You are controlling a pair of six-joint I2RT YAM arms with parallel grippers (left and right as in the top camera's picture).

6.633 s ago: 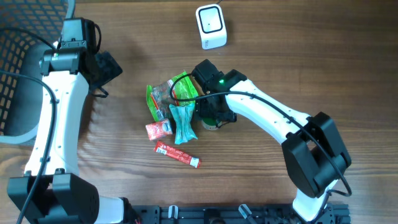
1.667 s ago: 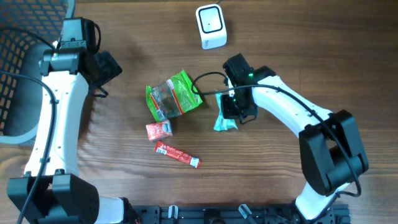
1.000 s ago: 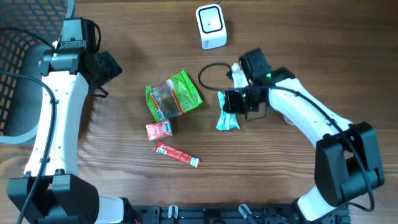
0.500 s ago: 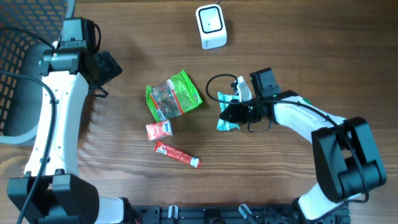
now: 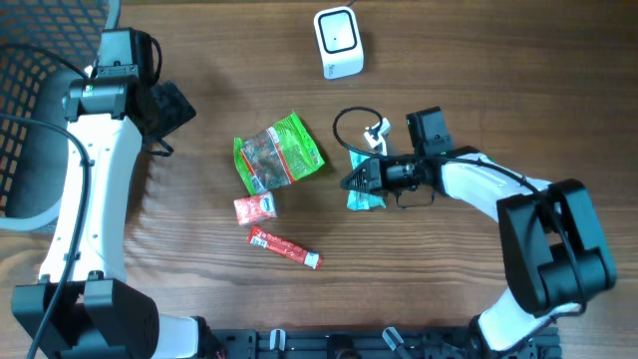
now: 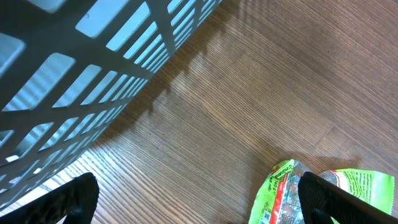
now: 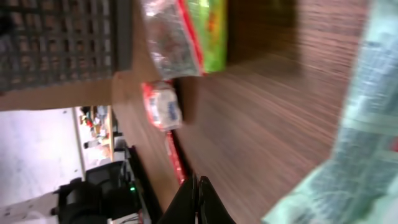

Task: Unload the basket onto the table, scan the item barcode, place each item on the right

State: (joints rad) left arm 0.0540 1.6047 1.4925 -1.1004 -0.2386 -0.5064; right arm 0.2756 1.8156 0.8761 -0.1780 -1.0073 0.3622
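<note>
the right gripper (image 5: 353,181) lies low over the brown wood-grain table (image 5: 518,90), pointing left, with its two dark fingers pressed flat together; in the right wrist view nothing shows between the tips. the crumpled pale teal plastic packet (image 5: 366,196) lies on the table right against this gripper's near side, partly covered by it from above, and fills the right edge of the wrist view as a blur. whether any edge of it is pinched cannot be told. the white box-shaped barcode scanner (image 5: 337,42) stands at the far side of the table, well apart from the packet

left of the packet lie a green and clear crinkled snack bag (image 5: 279,152), a small red wrapped packet (image 5: 255,208) just below it, and a long red stick sachet (image 5: 284,248) nearer the front edge

the left gripper (image 6: 200,204) hangs over bare wood beside the dark plastic lattice basket (image 5: 25,110) at the left edge, its fingers spread as wide as they go and holding nothing; the green bag's corner shows at the bottom right of its view
</note>
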